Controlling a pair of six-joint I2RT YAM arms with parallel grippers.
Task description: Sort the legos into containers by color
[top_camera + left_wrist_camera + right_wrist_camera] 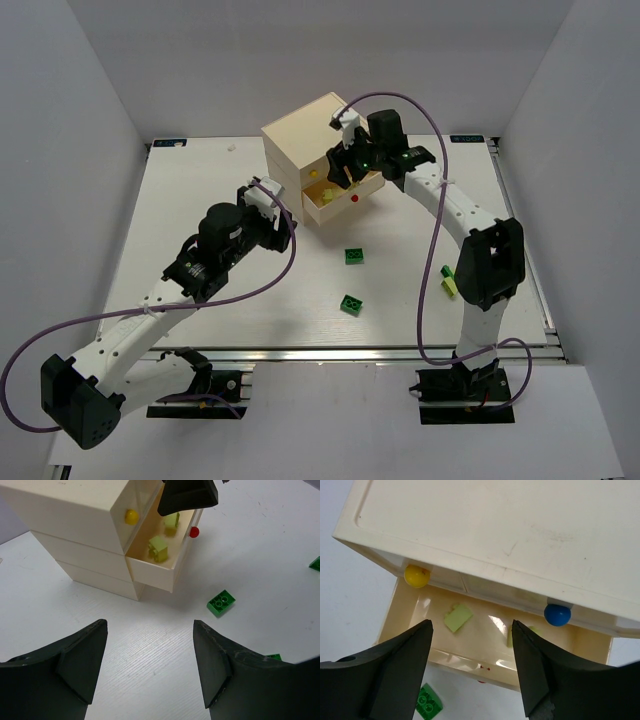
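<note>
Two yellow-green studded plastic bricks point(458, 617) lie in the pulled-out cream wooden drawer point(152, 575), directly under the right gripper point(471, 630), spread, empty; left gripper point(150, 630) also spread; nearest green plastic brick point(221, 602) on the counter point(260, 555) lies ahead-right of it, likely its pick

Top view: right arm point(470, 235) covers much of the chest's point(300, 135) open drawer point(335, 206), and the bricks inside are too small to count. Well right of the chest, a yellow-green brick point(449, 287) is half hidden by that arm.

Left wrist: right pincer point(187, 497) is cut by the top edge and overlaps one drawer brick point(171, 523). An edge brick point(316, 563) is clipped at right. A low brick point(273, 656) is mostly behind a finger point(240, 680).

Right wrist: red knob point(481, 681) is nearly hidden under the drawer front. A green brick point(429, 702) before the chest is clipped at the bottom.
</note>
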